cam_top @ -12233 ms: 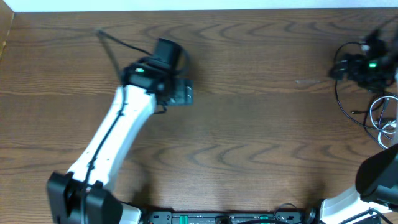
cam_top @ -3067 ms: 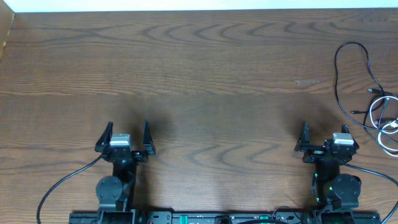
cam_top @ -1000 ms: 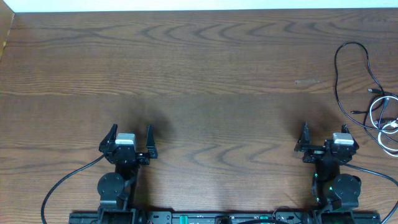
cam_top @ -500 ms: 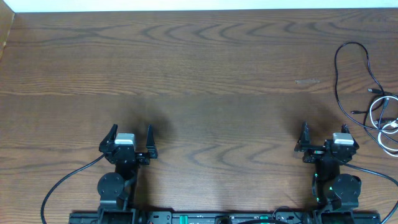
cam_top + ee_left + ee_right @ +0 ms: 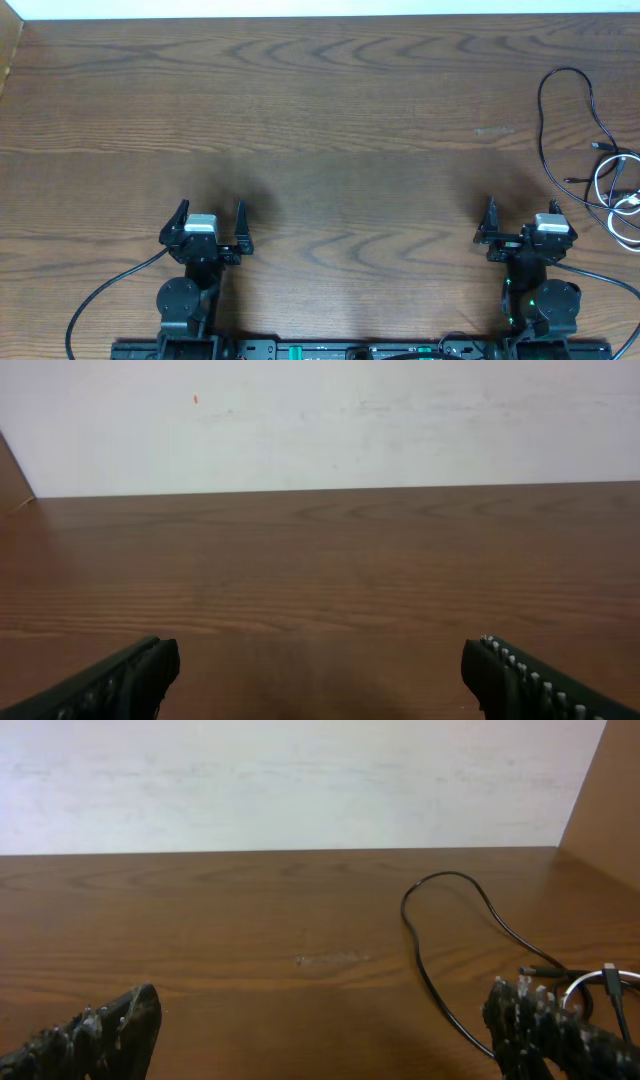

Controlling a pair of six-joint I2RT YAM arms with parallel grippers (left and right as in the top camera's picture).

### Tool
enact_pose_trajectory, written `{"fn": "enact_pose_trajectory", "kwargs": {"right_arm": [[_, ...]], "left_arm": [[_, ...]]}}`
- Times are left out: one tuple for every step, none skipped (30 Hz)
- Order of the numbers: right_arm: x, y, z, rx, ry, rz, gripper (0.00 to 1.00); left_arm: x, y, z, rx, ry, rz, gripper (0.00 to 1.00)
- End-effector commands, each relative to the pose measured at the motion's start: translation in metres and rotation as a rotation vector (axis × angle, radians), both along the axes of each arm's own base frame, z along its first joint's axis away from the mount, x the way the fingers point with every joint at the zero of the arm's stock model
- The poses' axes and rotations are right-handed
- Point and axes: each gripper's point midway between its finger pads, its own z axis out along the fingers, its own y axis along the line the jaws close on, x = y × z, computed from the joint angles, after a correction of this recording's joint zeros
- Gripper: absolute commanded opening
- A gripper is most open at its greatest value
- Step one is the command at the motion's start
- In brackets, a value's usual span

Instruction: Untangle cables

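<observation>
Cables (image 5: 541,115) are in neither claw and lie flat at the far-right edge of the bench (image 5: 350,130).

Nearest, at the near edge:
- The left claw (image 5: 209,208) is parked, jaws spread wide, with nothing between them. Its wrist view shows only bare wood ahead.
- The right claw (image 5: 521,220) is also parked, spread wide and empty. Its wrist view shows the black cord (image 5: 418,965) ahead to the right, well apart from the fingers.

Mid-bench there is nothing.

Farther right, the black cord runs in one open loop. The white cord (image 5: 598,182) is coiled below it, partly cut off by the frame edge. The two cross or touch near that edge, and I cannot tell whether they are fully separated.

Change: nothing has moved over the last second. About twelve seconds back, the left arm was stretched over the far-left bench and the right arm was over the cords. Both are now folded home.

Judgement: the handling pass looks finished. The black cord is laid out clear, but the overlap at the edge may need another pull.
</observation>
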Motion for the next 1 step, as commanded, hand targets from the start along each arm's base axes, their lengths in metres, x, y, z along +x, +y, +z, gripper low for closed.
{"fn": "enact_pose_trajectory", "kwargs": {"right_arm": [[-0.0004, -0.0011, 0.0003, 0.013, -0.004, -0.011, 0.99]], "left_arm": [[-0.0015, -0.0010, -0.0140, 0.001, 0.049, -0.006, 0.96]]}}
